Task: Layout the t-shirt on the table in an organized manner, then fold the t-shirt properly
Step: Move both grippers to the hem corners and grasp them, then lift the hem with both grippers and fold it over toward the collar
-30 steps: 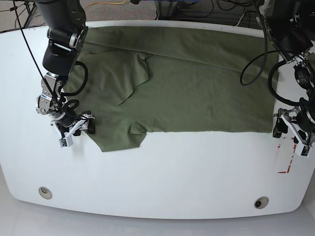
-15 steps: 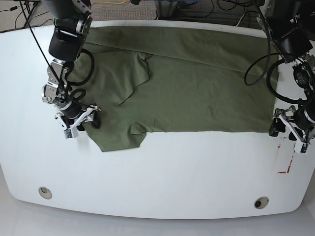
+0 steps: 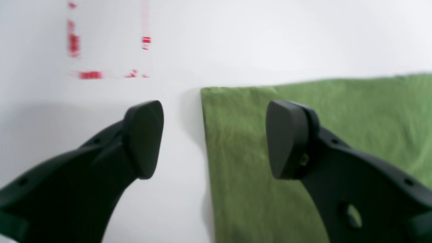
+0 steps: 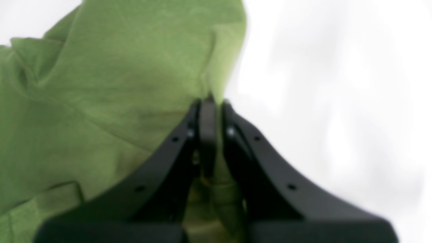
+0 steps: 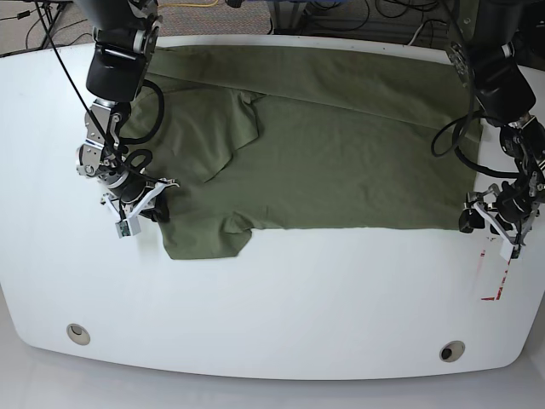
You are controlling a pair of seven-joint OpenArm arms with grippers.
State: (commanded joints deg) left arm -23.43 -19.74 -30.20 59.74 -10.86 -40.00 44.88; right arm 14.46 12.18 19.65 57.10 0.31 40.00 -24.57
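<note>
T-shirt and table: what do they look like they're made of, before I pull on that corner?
The t-shirt looks like soft, matte knit fabric, probably cotton: it creases and bunches where the right end effector pinches it. The table looks like hard, glossy white laminate or plastic, judging by its soft reflections; which one isn't clear. The left end effector is open over the hem corner.
</note>
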